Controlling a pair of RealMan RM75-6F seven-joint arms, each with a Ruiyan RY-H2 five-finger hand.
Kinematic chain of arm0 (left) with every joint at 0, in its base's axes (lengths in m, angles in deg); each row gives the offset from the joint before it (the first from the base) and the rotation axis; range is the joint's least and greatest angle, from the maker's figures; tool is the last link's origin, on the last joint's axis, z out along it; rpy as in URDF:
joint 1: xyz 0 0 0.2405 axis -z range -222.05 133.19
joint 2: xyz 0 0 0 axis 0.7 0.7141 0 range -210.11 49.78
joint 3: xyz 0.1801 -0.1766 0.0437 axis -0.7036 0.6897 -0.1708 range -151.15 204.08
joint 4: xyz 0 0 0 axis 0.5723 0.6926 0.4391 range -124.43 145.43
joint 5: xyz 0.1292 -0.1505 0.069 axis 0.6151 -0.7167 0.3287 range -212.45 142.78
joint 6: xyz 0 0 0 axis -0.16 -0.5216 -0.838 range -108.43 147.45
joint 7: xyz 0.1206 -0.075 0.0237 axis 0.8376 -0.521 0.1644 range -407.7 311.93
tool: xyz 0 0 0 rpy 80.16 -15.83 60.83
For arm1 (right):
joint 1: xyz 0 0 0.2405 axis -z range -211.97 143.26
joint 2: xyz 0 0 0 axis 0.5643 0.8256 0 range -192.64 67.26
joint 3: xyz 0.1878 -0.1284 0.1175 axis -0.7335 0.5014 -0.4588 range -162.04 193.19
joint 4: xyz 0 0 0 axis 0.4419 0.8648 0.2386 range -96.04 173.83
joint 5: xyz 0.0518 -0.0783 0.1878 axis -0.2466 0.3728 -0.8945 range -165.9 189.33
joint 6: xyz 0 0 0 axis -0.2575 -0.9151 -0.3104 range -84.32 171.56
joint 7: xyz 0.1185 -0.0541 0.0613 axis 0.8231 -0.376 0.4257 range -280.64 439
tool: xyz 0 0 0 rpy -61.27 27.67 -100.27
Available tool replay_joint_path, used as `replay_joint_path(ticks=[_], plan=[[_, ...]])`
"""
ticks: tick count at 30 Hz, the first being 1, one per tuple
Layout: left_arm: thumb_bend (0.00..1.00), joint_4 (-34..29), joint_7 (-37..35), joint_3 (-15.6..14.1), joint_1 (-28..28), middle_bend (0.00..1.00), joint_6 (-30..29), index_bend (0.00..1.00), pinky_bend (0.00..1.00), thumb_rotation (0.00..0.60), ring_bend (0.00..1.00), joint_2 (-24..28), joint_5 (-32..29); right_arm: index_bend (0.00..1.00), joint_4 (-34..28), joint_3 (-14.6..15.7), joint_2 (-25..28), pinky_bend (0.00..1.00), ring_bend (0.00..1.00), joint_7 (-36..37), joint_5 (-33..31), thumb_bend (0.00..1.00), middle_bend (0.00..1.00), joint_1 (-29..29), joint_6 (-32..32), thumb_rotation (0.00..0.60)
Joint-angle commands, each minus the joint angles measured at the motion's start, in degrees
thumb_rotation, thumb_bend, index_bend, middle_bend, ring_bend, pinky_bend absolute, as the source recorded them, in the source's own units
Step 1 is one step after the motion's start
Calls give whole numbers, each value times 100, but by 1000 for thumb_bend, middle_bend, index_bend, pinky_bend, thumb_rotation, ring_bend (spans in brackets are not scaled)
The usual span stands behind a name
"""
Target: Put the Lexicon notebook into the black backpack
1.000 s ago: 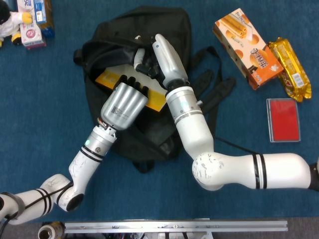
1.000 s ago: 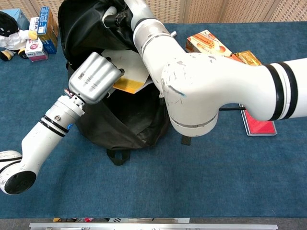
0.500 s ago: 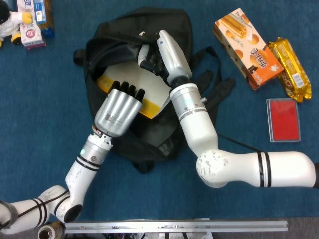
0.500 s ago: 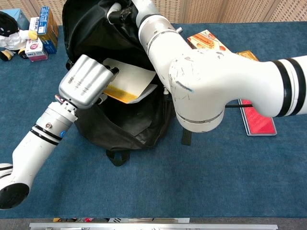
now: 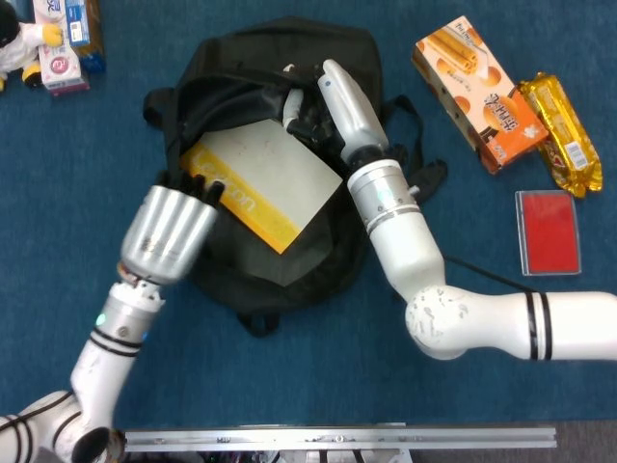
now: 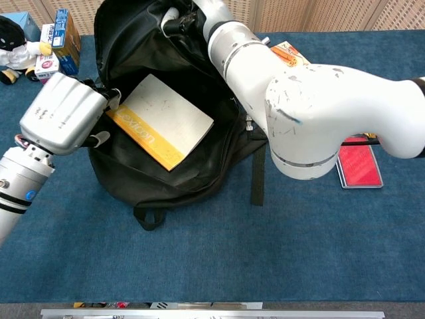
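Note:
The black backpack [image 5: 289,256] [image 6: 172,179] lies open on the blue table. Inside its opening the Lexicon notebook [image 5: 265,178] [image 6: 166,116], white with a yellow strip, lies flat. My left hand [image 5: 169,227] [image 6: 63,119] is at the bag's left rim, its fingertips [image 5: 193,185] by the notebook's left corner, and nothing shows in its grasp. My right hand [image 5: 307,108] [image 6: 178,16] grips the upper edge of the bag's opening and holds it up. The right forearm crosses the bag's right side.
An orange snack box [image 5: 477,92] [image 6: 292,53], a yellow snack packet [image 5: 562,135] and a red flat case [image 5: 548,231] [image 6: 358,163] lie to the right. Small boxes [image 5: 63,43] [image 6: 56,43] and a plush toy [image 6: 13,46] sit at the far left.
My left hand has pulled back up and to the left, off the notebook, which now lies uncovered in the bag. The right hand still holds the opening's edge up.

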Motion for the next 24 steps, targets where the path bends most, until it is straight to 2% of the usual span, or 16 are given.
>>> replay_joint_path(ticks=[1,6,9,12,14,18,21,24], plan=[[117,-369,-346,-40,-180,615,-214,440,672,600,547,332,52,802,-55,94,100,862,627,25,30,797,620,63,120,600],[117,-895,-770,-138,-389,578,-385,400,670,600,510,710,96,791,-79,196,216,831,596,126,65,774,596,131,322,600],[115,-1094,-847,-204,-461,537,-432,357,634,600,470,815,213,771,-101,248,268,815,581,167,96,751,584,144,391,600],[113,-1171,-834,-229,-474,462,-335,295,569,600,392,794,239,768,-114,306,290,812,578,176,150,744,582,136,382,600],[111,-1272,-796,-216,-479,374,-226,228,509,600,317,797,166,768,-131,373,324,812,578,145,200,738,582,135,374,600],[111,-1444,-719,-93,-520,287,-217,136,444,600,252,883,53,762,-170,497,436,795,563,90,285,693,568,152,432,600],[110,-1538,-607,63,-584,273,-277,106,432,600,239,1007,-119,716,-232,660,564,754,530,-11,319,616,540,172,532,600],[111,-1673,-535,205,-634,266,-258,85,425,600,233,1172,-377,607,-333,793,720,666,459,-69,286,433,476,202,698,600]])
